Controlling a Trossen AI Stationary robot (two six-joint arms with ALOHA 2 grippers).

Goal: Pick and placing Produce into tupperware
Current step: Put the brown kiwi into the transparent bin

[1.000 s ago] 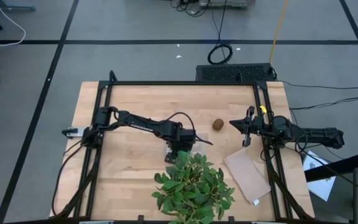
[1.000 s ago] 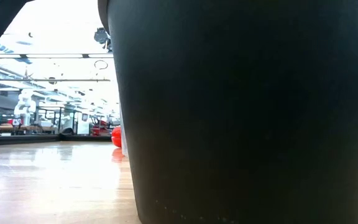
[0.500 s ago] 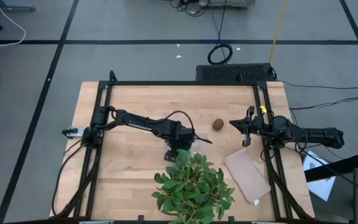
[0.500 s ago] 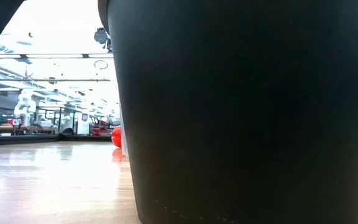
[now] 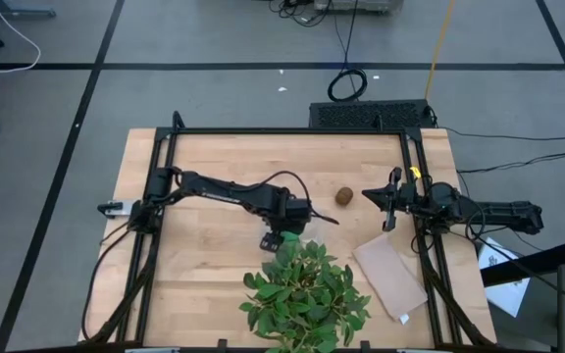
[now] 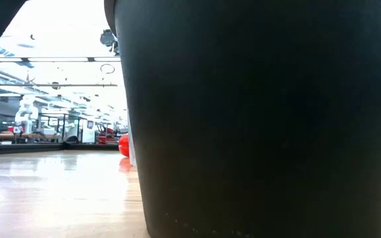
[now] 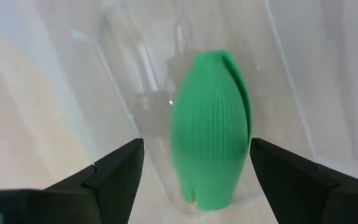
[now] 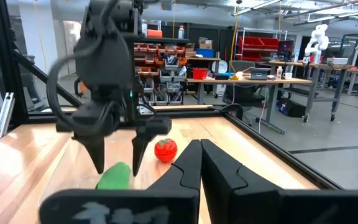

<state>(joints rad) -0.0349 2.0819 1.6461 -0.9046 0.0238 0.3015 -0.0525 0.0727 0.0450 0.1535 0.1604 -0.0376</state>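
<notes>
Green oblong piece (image 7: pixel 211 127) lengthwise in the clear tupperware (image 7: pixel 135 74), between the left claw's (image 7: pixel 194 171) wide-spread fingers.

The whole bench (image 5: pixel 204 196) is seen straight down from overhead in the high view. The low view is taken level at bench height but is mostly blocked by a dark pot (image 6: pixel 256 119) standing very close. The green oblong piece (image 7: pixel 211 127) inside the clear tupperware (image 7: pixel 114 74) is viewed at close range from the left wrist. That piece (image 8: pixel 115 176) and the left gripper (image 8: pixel 117 168) are also caught, across the bench, from the right wrist.
</notes>
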